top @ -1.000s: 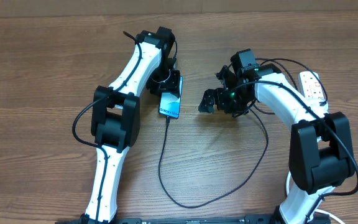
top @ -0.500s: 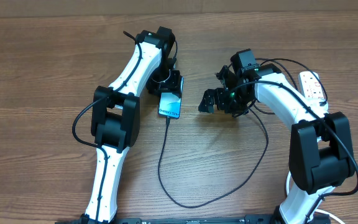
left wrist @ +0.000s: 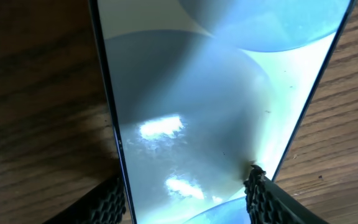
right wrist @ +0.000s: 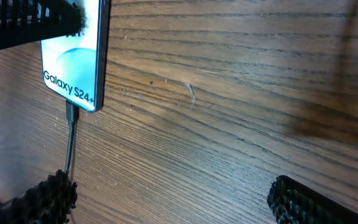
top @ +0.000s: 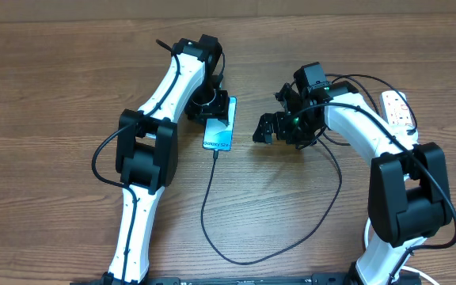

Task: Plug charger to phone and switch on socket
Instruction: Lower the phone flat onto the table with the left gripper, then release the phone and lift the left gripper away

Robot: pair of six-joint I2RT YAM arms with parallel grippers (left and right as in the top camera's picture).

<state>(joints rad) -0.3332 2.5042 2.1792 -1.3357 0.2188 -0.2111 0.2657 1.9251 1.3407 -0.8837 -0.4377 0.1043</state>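
The phone (top: 218,134) lies on the table with its cyan screen up, and it fills the left wrist view (left wrist: 216,106). My left gripper (top: 214,108) is over its far end, one finger (left wrist: 107,202) over the screen, about half open. The charger (top: 212,198), a thin black cable, has its plug tip (right wrist: 71,115) in the phone's (right wrist: 73,56) near end; it loops toward the front edge and back up to the right. My right gripper (top: 266,128) (right wrist: 179,202) hovers open to the right of the phone, holding nothing. The white socket (top: 398,109) lies at the far right, partly hidden by the right arm.
Bare wooden table (top: 54,95) lies all around. The cable's loop (top: 244,260) crosses the near middle, between the two arm bases. The right arm's own black cables (top: 347,79) hang close to the socket.
The phone has turned slightly under the left gripper, its near end shifting a little to the right. Both arms stay almost where they were.
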